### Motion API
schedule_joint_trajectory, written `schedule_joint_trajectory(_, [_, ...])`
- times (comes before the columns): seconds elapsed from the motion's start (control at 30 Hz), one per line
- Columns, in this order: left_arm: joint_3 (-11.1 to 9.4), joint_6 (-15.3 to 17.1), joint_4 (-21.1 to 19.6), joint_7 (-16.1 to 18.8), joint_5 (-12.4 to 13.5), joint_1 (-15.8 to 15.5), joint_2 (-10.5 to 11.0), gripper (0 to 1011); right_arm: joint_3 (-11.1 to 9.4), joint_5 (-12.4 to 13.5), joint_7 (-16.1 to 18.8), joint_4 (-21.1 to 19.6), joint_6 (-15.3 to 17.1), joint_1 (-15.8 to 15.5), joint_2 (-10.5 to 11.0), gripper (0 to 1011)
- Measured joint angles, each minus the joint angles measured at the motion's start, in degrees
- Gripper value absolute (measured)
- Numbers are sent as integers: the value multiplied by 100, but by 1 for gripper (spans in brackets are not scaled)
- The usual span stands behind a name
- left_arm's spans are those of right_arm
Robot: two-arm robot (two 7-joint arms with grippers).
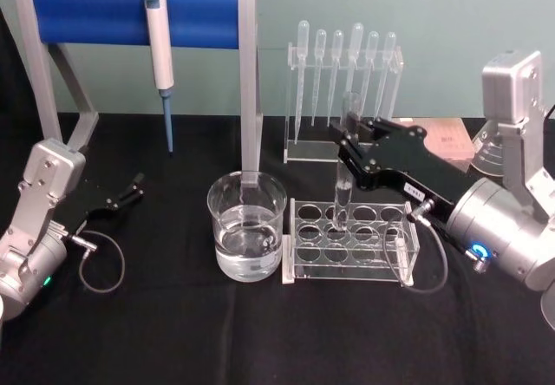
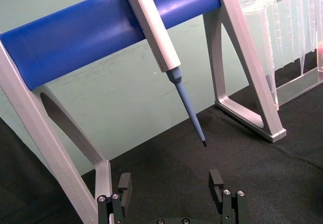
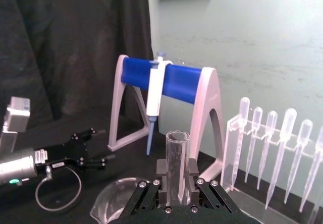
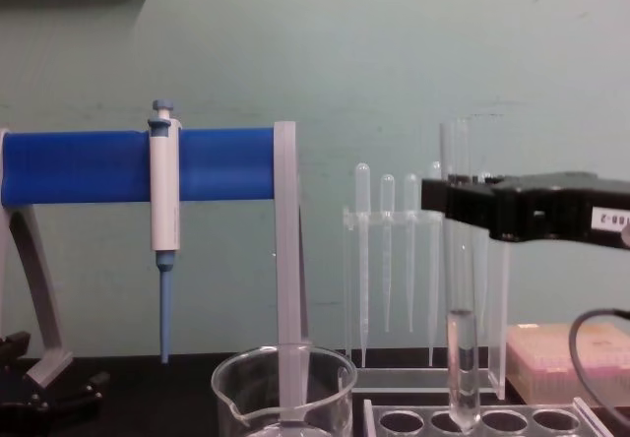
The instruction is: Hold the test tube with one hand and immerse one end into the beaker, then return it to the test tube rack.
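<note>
The test tube [image 1: 345, 164] stands upright with its rounded bottom right at the mouth of a far-row hole of the clear rack [image 1: 349, 244] — barely out or just inside, hard to say which. That is where the trouble lies: a sideways move toward the beaker [image 1: 247, 226] before the tip is clear of the hole could catch the glass on the rack's edge and tip the rack or wrench the tube in the grip. The grip sits high, just under the open rim, with bare glass between the pads; a jolt could let the long lower part swing or slide. The beaker sits immediately left of the rack, almost touching it and holding water, so a low pass risks knocking its rim.

The right gripper [image 1: 349, 131] reaches in from the right, its black body stretched across and above the rack, wrist low and near on the right side. Its fingers [image 3: 162, 176] are closed snugly on the tube's upper part, the rim standing proud above them.

The left gripper [image 1: 137, 185] rests low on the black cloth at the far left, fingers spread apart and holding nothing, near the foot of the blue pipette stand [image 1: 134, 8].
</note>
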State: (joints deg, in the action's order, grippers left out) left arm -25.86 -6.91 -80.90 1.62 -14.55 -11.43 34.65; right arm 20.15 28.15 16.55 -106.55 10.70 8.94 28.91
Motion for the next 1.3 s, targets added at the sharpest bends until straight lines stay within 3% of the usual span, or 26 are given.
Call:
schedule_joint_trajectory(0.67, [0,0,0,0,0,0,0,1000,83,-219,287,653,-193,132,-234,224])
schedule_joint_trajectory(1.3, [0,0,0,0,0,0,0,1000,346,-601,453,999,96,365,-255,224])
